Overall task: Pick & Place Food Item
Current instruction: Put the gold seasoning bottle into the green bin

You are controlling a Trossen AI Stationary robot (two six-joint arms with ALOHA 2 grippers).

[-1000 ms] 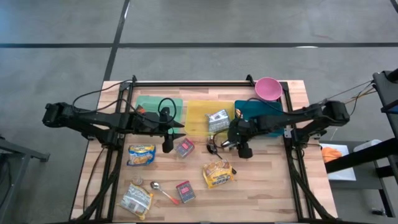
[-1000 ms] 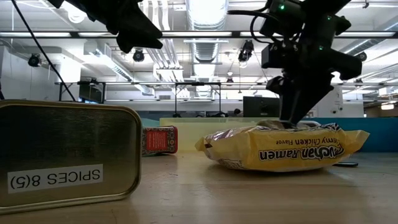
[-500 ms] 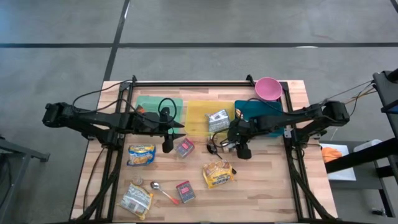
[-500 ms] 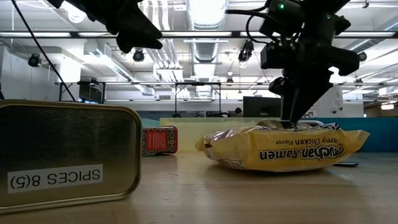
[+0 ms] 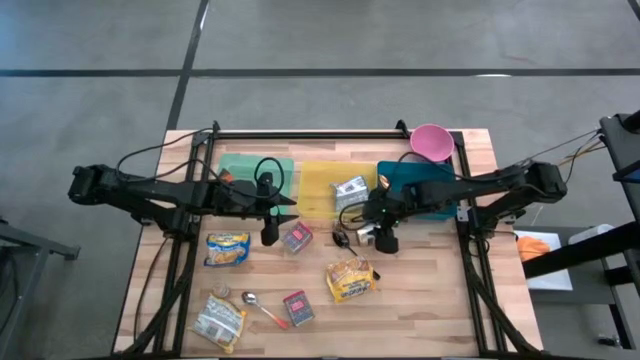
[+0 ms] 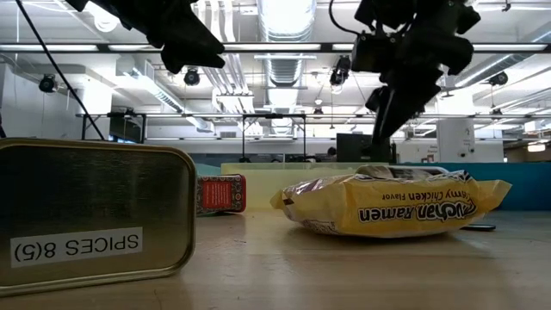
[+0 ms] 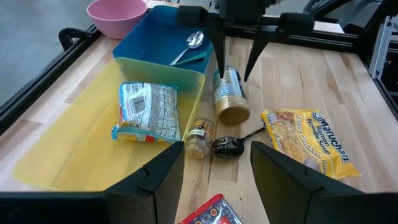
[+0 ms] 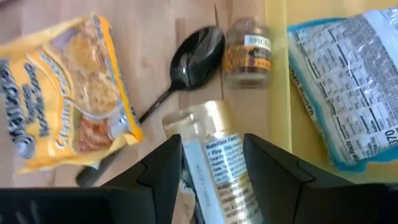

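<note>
The step in hand looks like the pick-up. The right gripper hangs over the small metal can with the gold end. The can lies on its side on the pale wooden worktop, just beside the flat yellow plastic tray. The right jaws are above the can, with nothing between them.

The left gripper waits above the worktop near the middle. Its jaws are apart and hold nothing.

Next, I think the right arm has to get a firm hold, lift the can straight up and carry it to a tray. A round can may roll or slip, so the hold must be snug. A black spoon and a tiny spice bottle lie close by and could get bumped.

On the worktop there is also a yellow noodle packet, a silvery food packet inside the yellow tray, a blue plastic tray and a pink bowl. A gold metal spice tin stands near the low camera.

The room is big, with a grey floor and long ceiling lights.
</note>
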